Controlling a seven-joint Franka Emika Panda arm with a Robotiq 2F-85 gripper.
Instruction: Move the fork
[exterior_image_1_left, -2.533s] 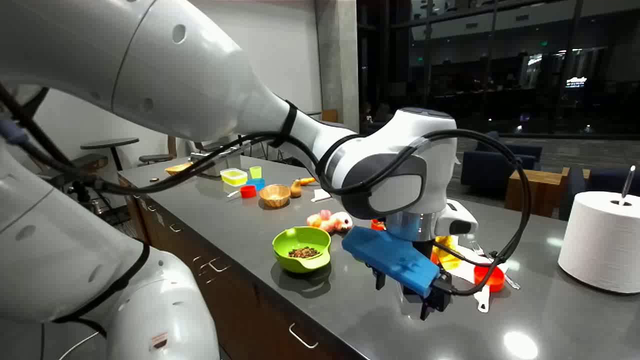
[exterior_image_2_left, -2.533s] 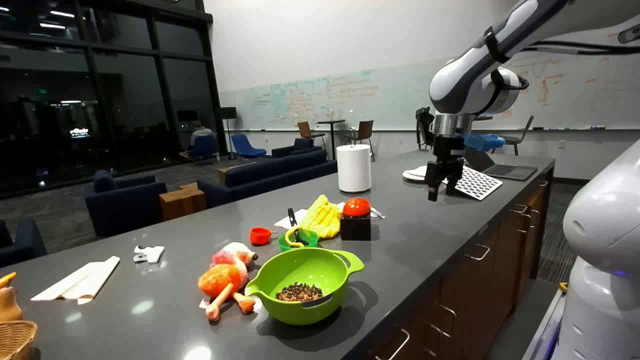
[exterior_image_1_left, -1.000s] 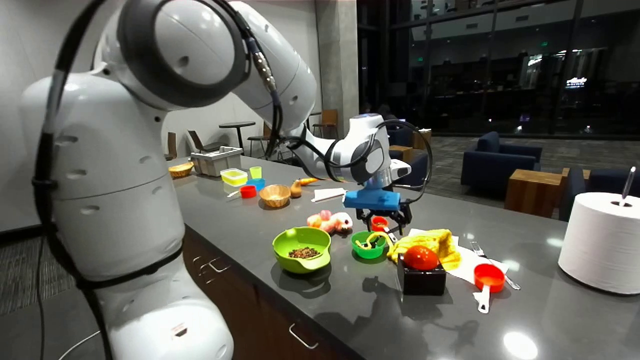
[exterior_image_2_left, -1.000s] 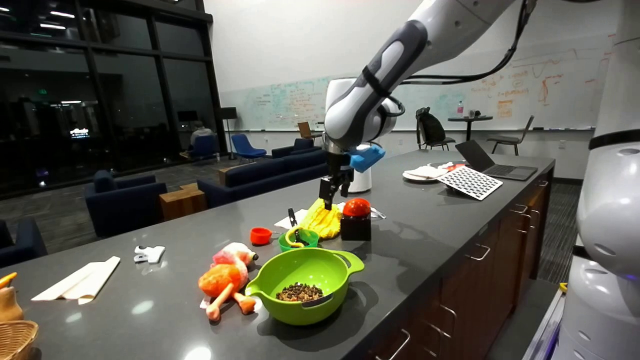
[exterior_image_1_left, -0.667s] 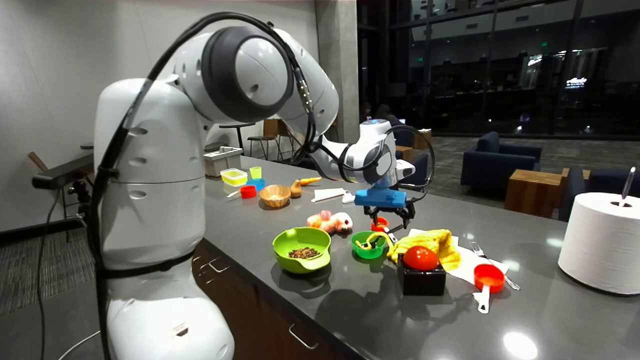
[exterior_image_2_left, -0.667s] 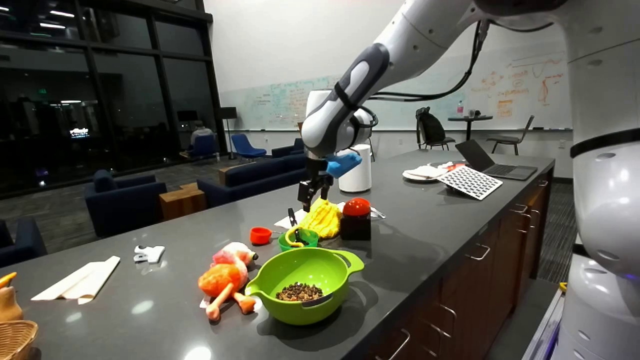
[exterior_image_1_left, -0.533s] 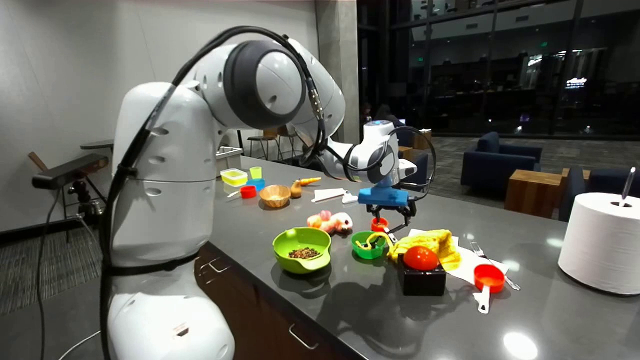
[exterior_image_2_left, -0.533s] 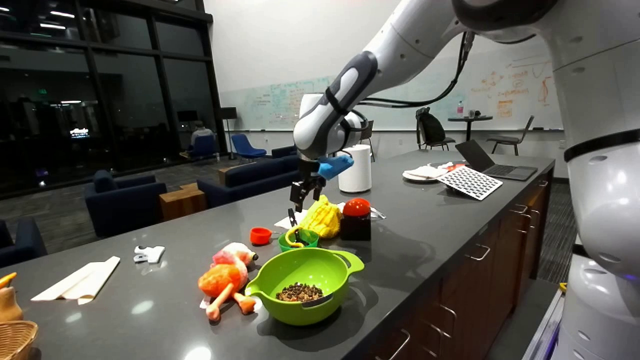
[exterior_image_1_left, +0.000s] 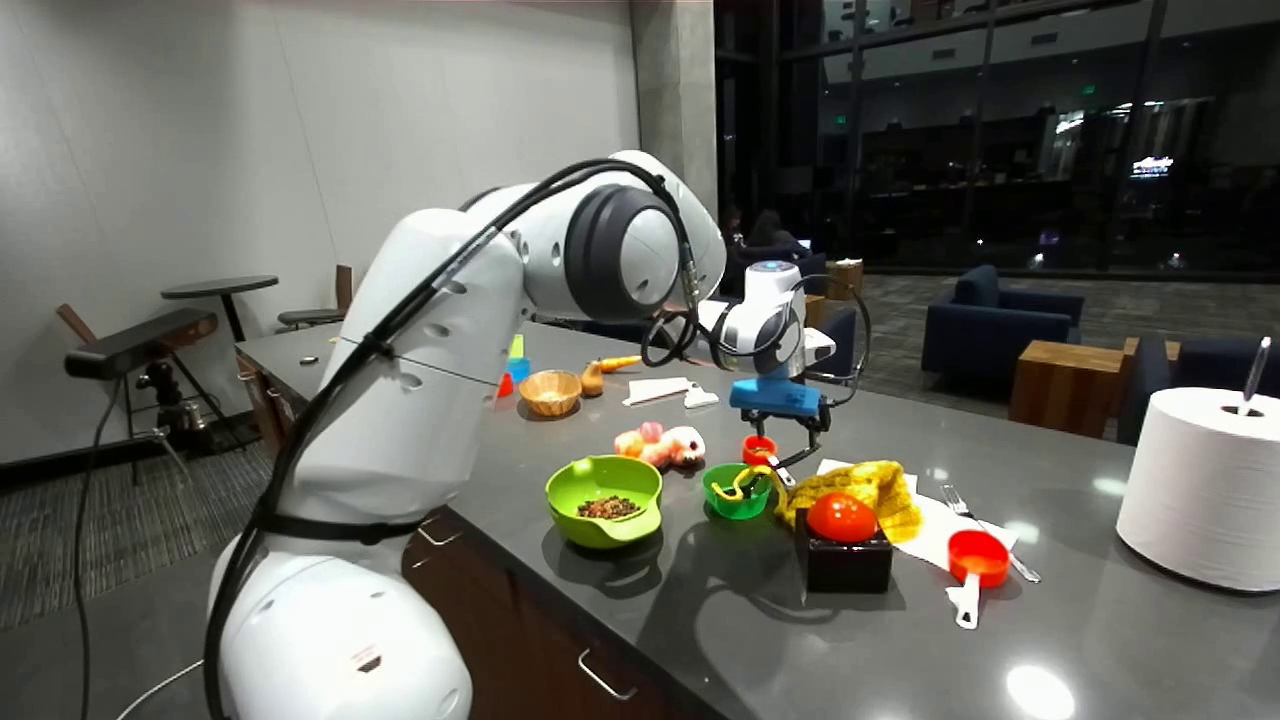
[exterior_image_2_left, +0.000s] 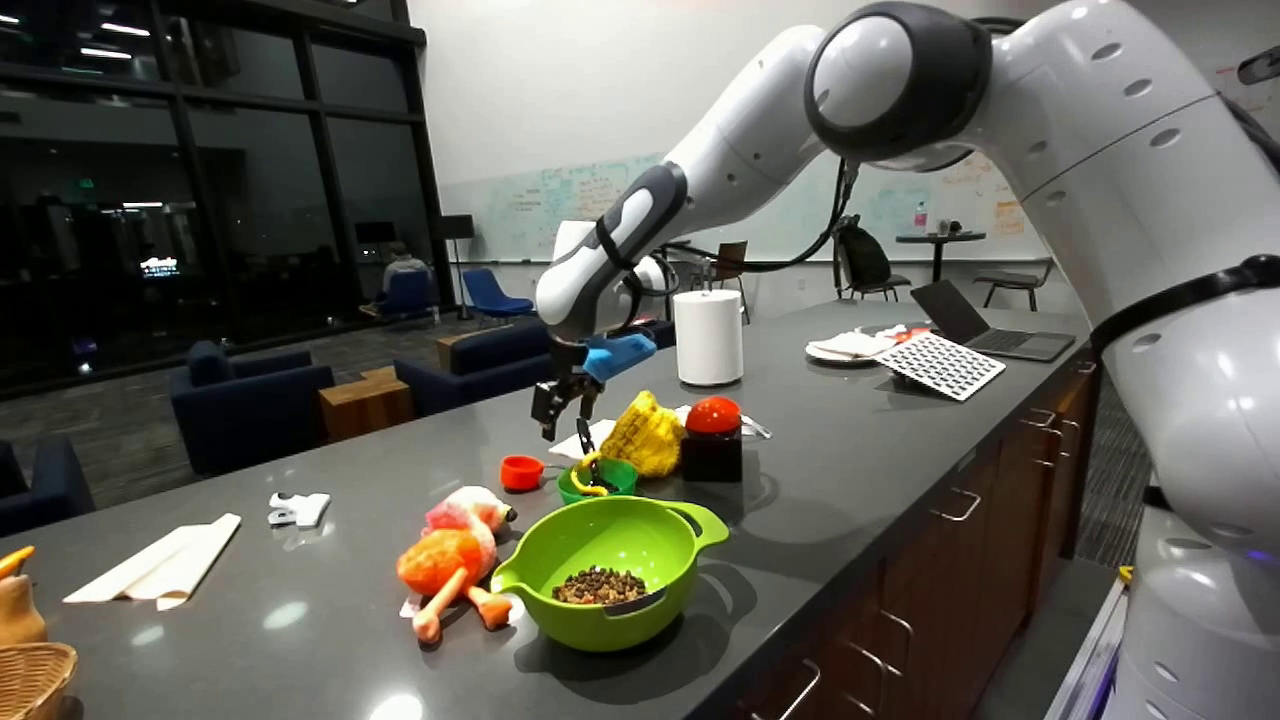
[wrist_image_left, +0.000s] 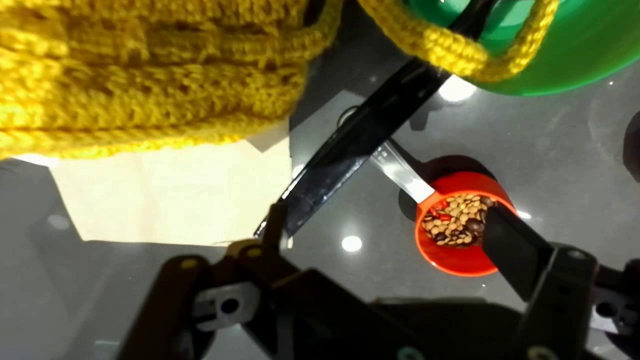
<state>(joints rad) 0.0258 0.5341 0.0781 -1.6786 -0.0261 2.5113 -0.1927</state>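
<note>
Wrist view: black utensil (wrist_image_left: 370, 126) slants from green bowl (wrist_image_left: 585, 50) toward lower left; fingers (wrist_image_left: 515, 252) wide apart, empty.

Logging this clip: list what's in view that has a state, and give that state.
Jaws: open, holding nothing
Black utensil: tilted, one end in the small green bowl
Red cup in the wrist view: partly filled
Lime-green bowl: upright, partly filled
Yellow knit: bunched up
Laptop: open
Paper towel roll: upright

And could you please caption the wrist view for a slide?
Open jaws near a dark utensil poking out of a green bowl, yellow knitting and a red cup alongside.
</note>
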